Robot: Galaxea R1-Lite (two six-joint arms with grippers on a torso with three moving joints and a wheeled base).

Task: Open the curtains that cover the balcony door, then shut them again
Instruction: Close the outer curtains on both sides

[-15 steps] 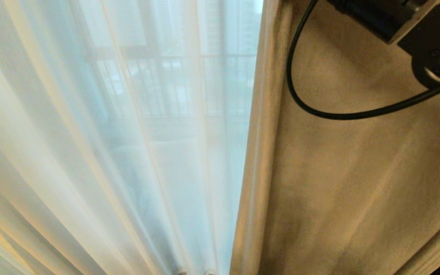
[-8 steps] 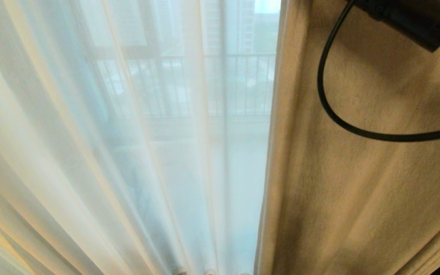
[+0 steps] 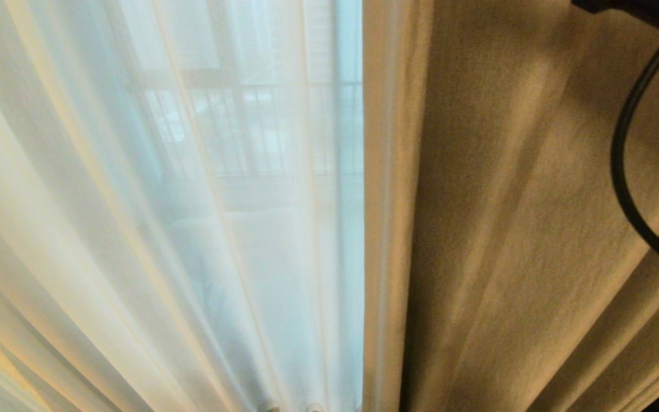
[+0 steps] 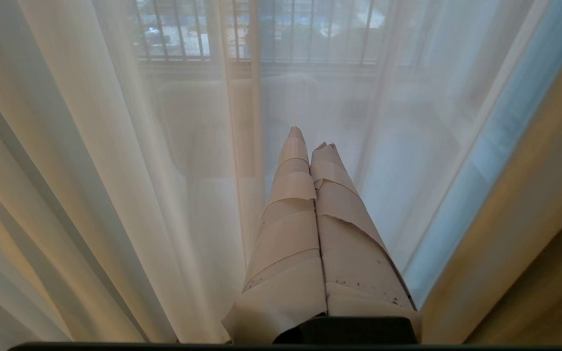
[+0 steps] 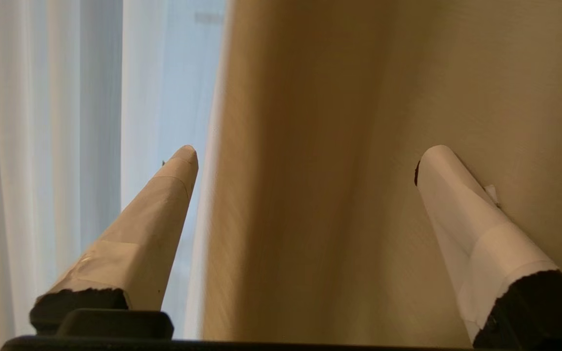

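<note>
Your right gripper (image 5: 305, 156) faces the beige curtain's (image 3: 507, 229) edge, jaws wide apart and empty — placed to straddle that hem. Sheers (image 3: 135, 229) hang beside it; left gripper (image 4: 310, 146), pressed together, idles.

balcony door: its frame and hazy railing bars (image 3: 249, 131) show faintly through the white sheers (image 3: 135, 229).
right arm: cut off by the head view's top right corner; you see just a dark sliver and a cable (image 3: 621, 171).
beige drape (image 3: 507, 229): its top and bottom run out of view.
sheers' hem: blurred at the bottom edge.
</note>
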